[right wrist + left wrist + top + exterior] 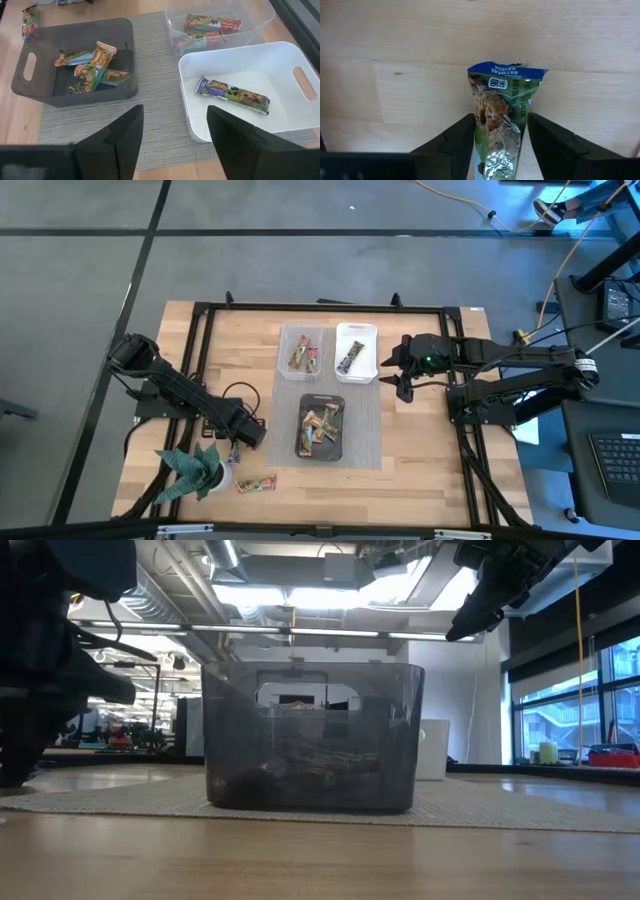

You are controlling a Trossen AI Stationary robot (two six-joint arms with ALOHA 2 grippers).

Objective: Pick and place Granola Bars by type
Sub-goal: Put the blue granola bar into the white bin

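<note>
My left gripper straddled 1 granola bar, half-clenched, its long axis running straight ahead; my right gripper hung released.

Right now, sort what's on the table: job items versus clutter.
Job:
- granola bar between the left claw fingers
- loose bar
- bars in dark tray, clear tray, white tray

Clutter:
- green plant
- woven mat

In the low view the dark bin's tinted wall blurs its bars; the left gripper is cut off there; the left wrist view crops its bar's near end.
</note>
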